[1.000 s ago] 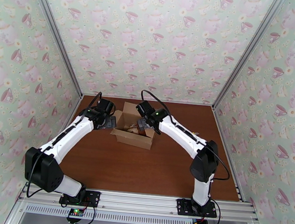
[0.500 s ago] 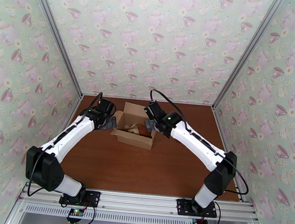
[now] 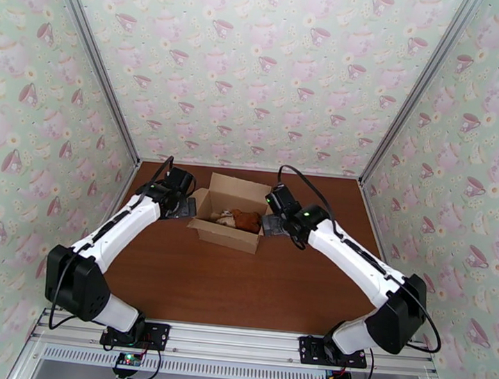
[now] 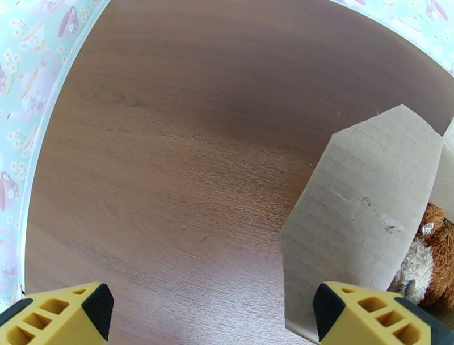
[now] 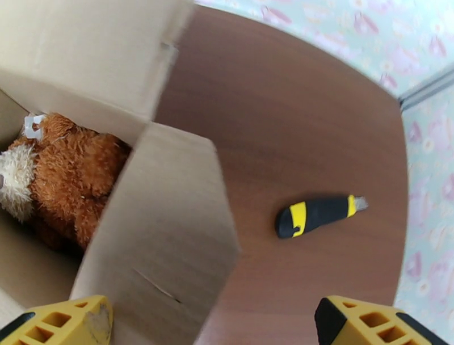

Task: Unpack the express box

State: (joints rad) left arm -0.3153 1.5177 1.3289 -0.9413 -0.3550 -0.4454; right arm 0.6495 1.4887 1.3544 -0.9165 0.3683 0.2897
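As the table (image 3: 240,291) carried the express box (image 3: 226,236), open, at its far middle, long axis running left to right, a plush toy (image 3: 241,219) lay inside toward the right end. Both hung wide and empty: left gripper (image 3: 186,208) just beside the box's left end, right gripper (image 3: 274,225) just beside its right, nearer the toy.

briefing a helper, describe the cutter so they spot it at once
Find the open cardboard box on the brown table. Beside its right flap, on bare wood, lies the cutter: a black bar with a yellow band and metal tip, unlike the furry plush inside the box.
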